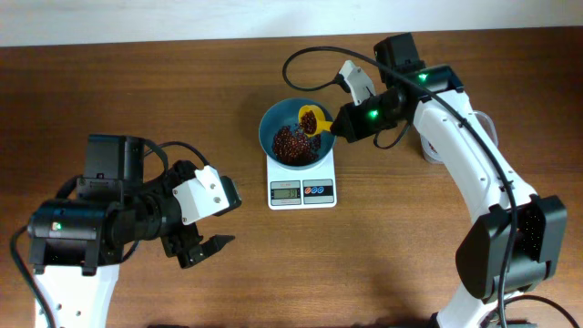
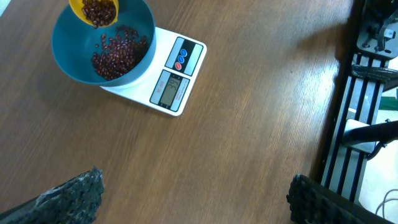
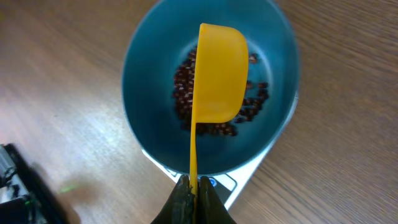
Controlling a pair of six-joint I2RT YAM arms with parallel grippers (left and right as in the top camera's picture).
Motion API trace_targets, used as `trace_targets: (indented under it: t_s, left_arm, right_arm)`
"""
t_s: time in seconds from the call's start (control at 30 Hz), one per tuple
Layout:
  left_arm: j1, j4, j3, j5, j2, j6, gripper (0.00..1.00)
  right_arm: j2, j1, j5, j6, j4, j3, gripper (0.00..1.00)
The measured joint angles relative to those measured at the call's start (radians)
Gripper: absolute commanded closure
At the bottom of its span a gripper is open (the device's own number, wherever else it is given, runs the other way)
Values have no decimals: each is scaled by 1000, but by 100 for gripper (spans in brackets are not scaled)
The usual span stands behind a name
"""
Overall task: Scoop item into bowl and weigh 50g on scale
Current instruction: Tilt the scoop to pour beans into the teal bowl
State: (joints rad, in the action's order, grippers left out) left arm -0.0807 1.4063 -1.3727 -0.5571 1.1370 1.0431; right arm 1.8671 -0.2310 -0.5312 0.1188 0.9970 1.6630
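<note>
Pinches scoop (image 3: 217,74) by its handle in right tool (image 3: 193,190), tilted over beans (image 2: 115,56) in bowl (image 3: 143,93) on scale (image 1: 301,189). Holds left tool (image 1: 205,246) wide open, empty, above tabletop (image 2: 249,124).

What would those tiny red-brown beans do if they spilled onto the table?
Probably scatter and roll: the small dark red-brown beans are loose, rounded grains, and the wooden table looks smooth. They seem light, since a thin yellow plastic scoop carries many. The deep teal-blue bowl likely keeps them in.
</note>
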Motion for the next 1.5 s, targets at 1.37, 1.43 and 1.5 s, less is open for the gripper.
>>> trace_targets:
  t_s: [1.37,1.43,1.5]
  left_arm:
    - [0,0,0,0,0,0,1]
    - [0,0,0,0,0,0,1]
    - [0,0,0,0,0,0,1]
  right_arm:
    - [-2,-131,232,-66,65,80,96]
    - [-2,-137,236,-68,65,81,96]
    - [-2,-138,237,-82,65,82,96]
